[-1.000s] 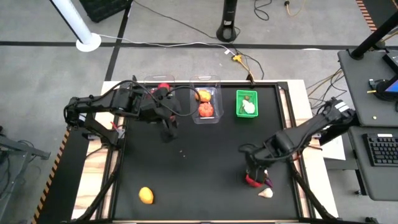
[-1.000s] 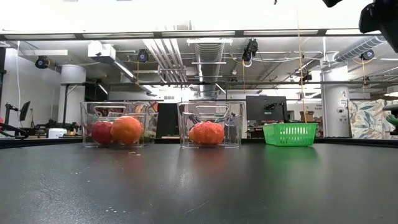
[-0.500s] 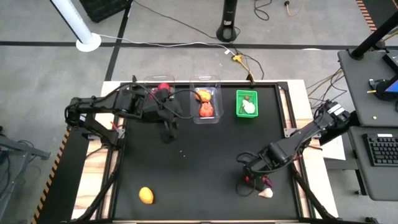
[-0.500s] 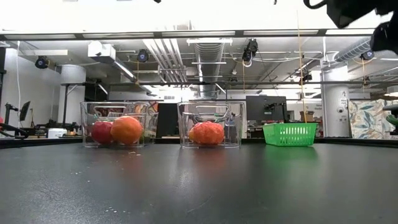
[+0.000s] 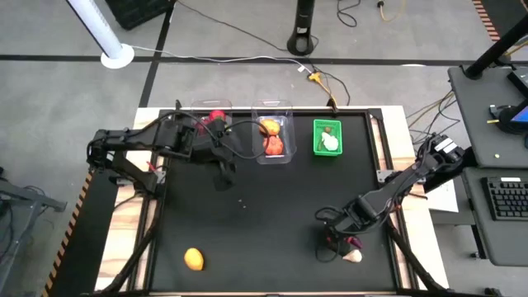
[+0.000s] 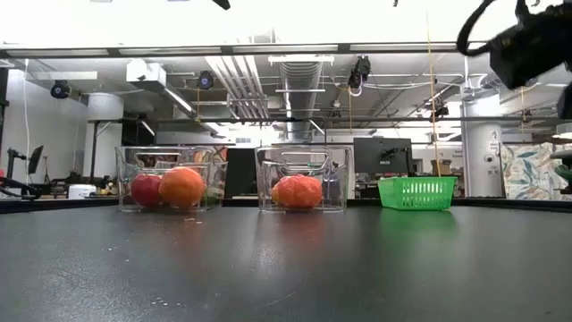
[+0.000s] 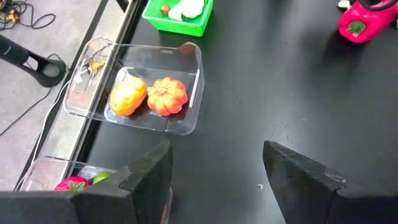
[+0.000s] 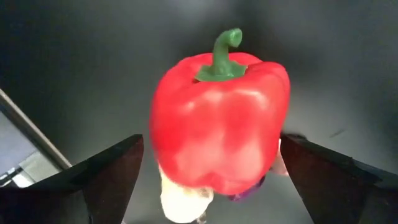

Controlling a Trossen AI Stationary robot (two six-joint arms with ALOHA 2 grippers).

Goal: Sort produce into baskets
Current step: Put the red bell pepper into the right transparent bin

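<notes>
The red pepper lies at the table's near right, a white garlic piece touching it; my right gripper hangs spread wide around it, gripping nothing. Closing carelessly, I'd likely pinch or knock the garlic away. My right wrist view shows this crowding best; the low view misses the pepper. My left gripper waits open, empty, near the clear tubs.

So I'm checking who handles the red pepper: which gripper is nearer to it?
Right. The right gripper is directly at the red pepper, open fingers on either side of it. The left gripper hangs far across the table, near the clear tubs.
</notes>
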